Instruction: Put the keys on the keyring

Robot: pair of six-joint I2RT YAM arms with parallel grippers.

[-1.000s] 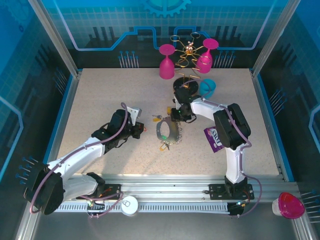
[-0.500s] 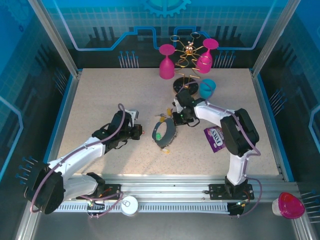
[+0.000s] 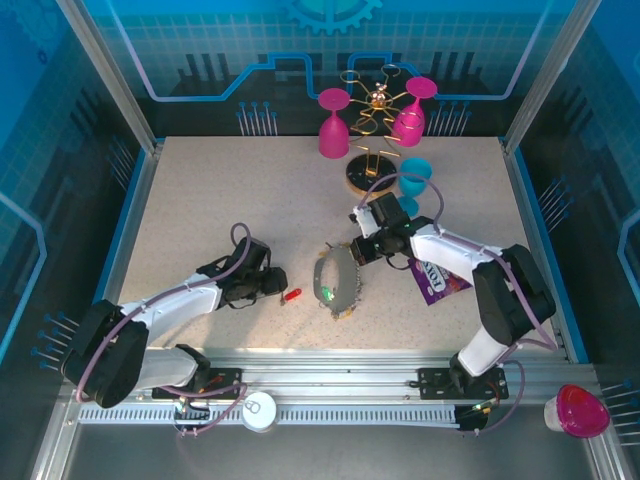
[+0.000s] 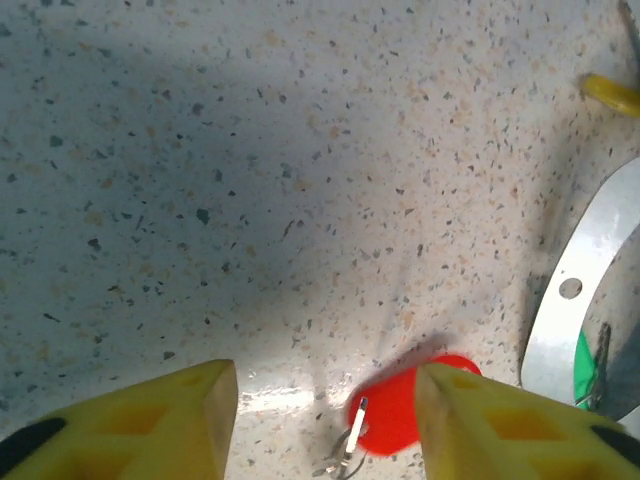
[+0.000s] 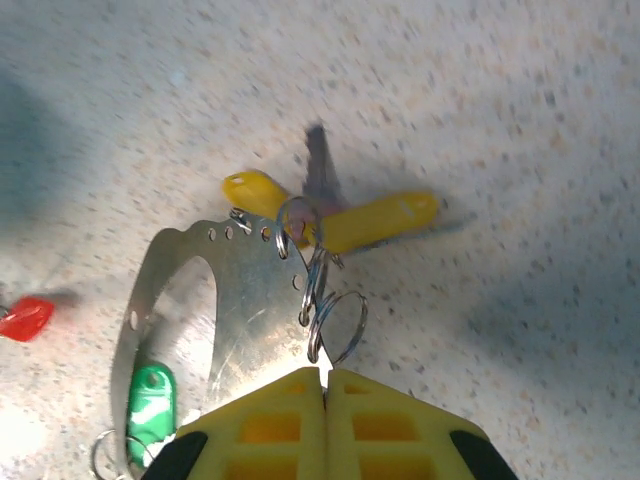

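The keyring (image 3: 322,272) is a flat grey metal loop with small holes (image 5: 240,300), held just above mid-table. My right gripper (image 3: 362,250) is shut, its yellow fingertips (image 5: 300,400) pinching the loop's edge beside some small wire rings (image 5: 335,325). Two yellow keys (image 5: 385,220) hang at the loop's top and a green key (image 5: 150,400) lies inside it. A red key (image 3: 292,295) lies on the table left of the loop. My left gripper (image 3: 277,284) is open just behind it; the red key (image 4: 395,415) lies between its fingers, close to the right finger (image 4: 480,420).
A purple packet (image 3: 438,278) lies under the right forearm. At the back stand the gold rack with its round base (image 3: 365,175), pink glasses (image 3: 332,125) and a blue cup (image 3: 415,178). Blue side walls border the table.
My left gripper has opened and the red key now lies on the table. The right gripper closed on the keyring's edge and rose, lifting the loop with it.
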